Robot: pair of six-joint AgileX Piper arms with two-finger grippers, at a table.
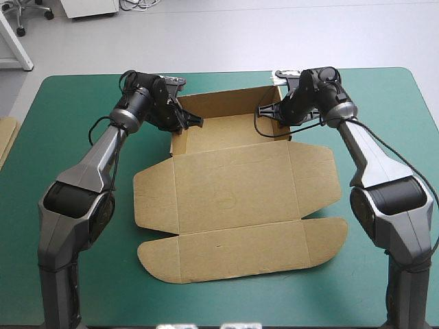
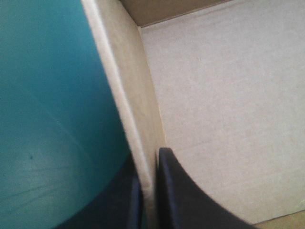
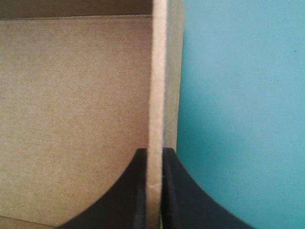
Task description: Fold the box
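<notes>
Teal-green table (image 1: pixel 68 103), spare board (image 1: pixel 5 137) at edge; left fingers (image 2: pixel 190 200), right fingers (image 3: pixel 190 200) tight on box (image 1: pixel 233 185) walls.

Box (image 1: pixel 233 185): one cut sheet of brown board, partly erected. The tray portion sits toward the far edge of the table (image 1: pixel 82 103), with its back wall and both side walls raised upright and its top open. The lid panel lies flat on the table on the tray's near side. Its two side flaps and round-cornered front flap are spread flat. The whole sheet lies within the table's edges.
</notes>
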